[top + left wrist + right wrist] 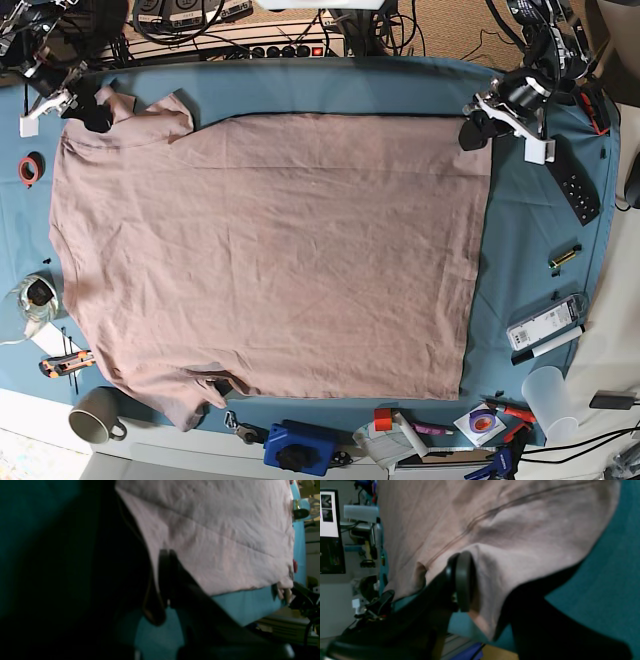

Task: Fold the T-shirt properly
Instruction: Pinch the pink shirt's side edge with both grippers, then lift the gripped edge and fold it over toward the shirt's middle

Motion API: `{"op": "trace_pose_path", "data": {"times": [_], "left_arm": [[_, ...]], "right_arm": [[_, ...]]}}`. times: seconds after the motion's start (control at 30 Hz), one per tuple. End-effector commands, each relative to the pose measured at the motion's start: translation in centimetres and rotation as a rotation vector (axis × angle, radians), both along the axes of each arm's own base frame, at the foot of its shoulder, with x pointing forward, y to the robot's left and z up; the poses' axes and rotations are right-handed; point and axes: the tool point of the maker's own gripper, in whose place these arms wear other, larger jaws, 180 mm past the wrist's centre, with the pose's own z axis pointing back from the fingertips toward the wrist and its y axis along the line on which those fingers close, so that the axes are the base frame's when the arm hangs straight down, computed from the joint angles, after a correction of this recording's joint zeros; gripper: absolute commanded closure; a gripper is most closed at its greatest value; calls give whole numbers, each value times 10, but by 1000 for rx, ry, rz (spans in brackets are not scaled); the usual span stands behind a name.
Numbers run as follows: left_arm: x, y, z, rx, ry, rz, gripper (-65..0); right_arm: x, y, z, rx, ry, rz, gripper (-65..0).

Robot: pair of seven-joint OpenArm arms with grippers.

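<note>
Base view shows one T-shirt (270,260) lying flat on one teal table cloth (540,200), covering most of it, wrinkled, with its collar end toward that view's left and its hem toward the right. Two arms reach the far edge of the shirt. The left gripper (478,128) sits on the far hem corner; in the left wrist view its jaws are pressed together with the cloth edge pinched between them. The right gripper (95,112) sits at the far sleeve; in the right wrist view a fold of the fabric runs between its fingers (462,580), which are closing on it.

Around the cloth edges: one grey mug (95,418), one translucent cup (550,395), one blue device (300,448), one black remote (572,180) and one roll of red tape (30,168). What the mug and cup hold cannot be told. No writing is legible.
</note>
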Motion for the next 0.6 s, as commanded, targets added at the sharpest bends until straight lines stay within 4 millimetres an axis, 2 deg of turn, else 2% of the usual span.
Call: {"op": "trace_pose_path", "data": {"times": [0.0,0.03,0.07,0.23,0.4,0.57], "left_arm": [[1,3,3,11,-11,-1,0],[1,3,3,13,-9,-2,0],[0,4,2,22,-4,-5,0],[-6,3,-5,47,33,-30,0],[-13,-1,-3,47,60,-69,0],[-21,-1,7,73,46,-79,0]], "right_arm": [[9,-7,7,-42,-20,16,-64],[7,-8,4,-55,-2,21,-11],[5,-8,2,-62,10,24,0],[-10,-11,-7,-81,66,30,0],[-18,-14,5,-50,26,-1,0],[-37,-20,14,-68,30,-11,0]]}}
